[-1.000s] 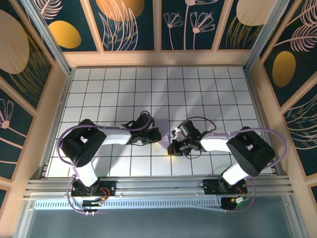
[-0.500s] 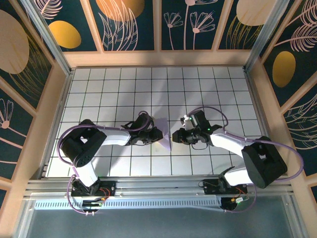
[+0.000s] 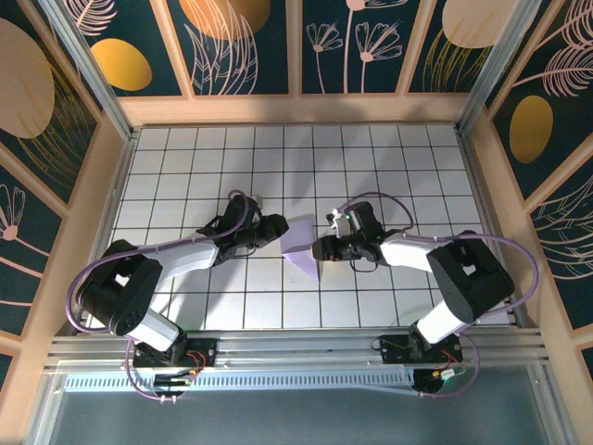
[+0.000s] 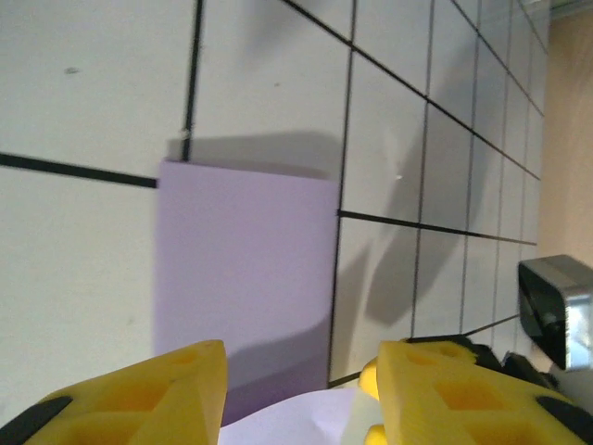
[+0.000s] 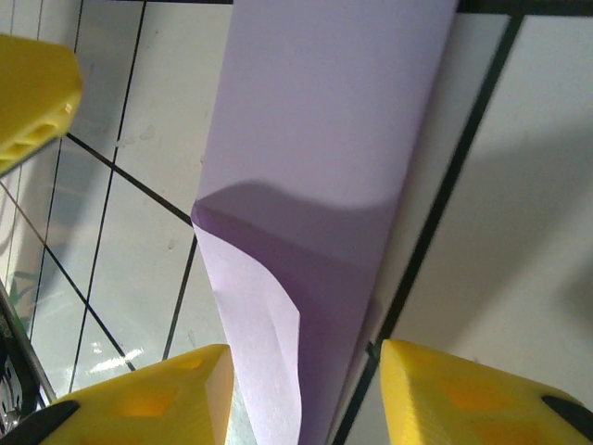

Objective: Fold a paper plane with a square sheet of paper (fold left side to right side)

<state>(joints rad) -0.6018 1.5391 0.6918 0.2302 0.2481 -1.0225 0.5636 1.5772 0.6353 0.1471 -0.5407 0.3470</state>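
The square sheet of paper (image 3: 299,244) is lavender and lies folded into a narrow strip on the white grid table (image 3: 389,167), mid-table. Its upper layer curls up loosely at one end (image 5: 264,352). My left gripper (image 3: 280,232) stands just left of the sheet. In the left wrist view this gripper (image 4: 301,399) is open, with the raised flap (image 4: 296,422) between its yellow fingers (image 4: 148,394), untouched. My right gripper (image 3: 321,248) is at the sheet's right edge. In the right wrist view it (image 5: 306,399) is open too, straddling the strip's end without pinching it.
Wooden walls with dark floral panels (image 3: 296,56) enclose the table on three sides. A metal rail (image 3: 296,357) with both arm bases runs along the near edge. The left gripper's yellow finger (image 5: 32,93) shows opposite in the right wrist view.
Both grippers went from shut to open and let the sheet go. It now lies folded between them with its top layer springing up. The left arm has stretched out and backed off leftwards.
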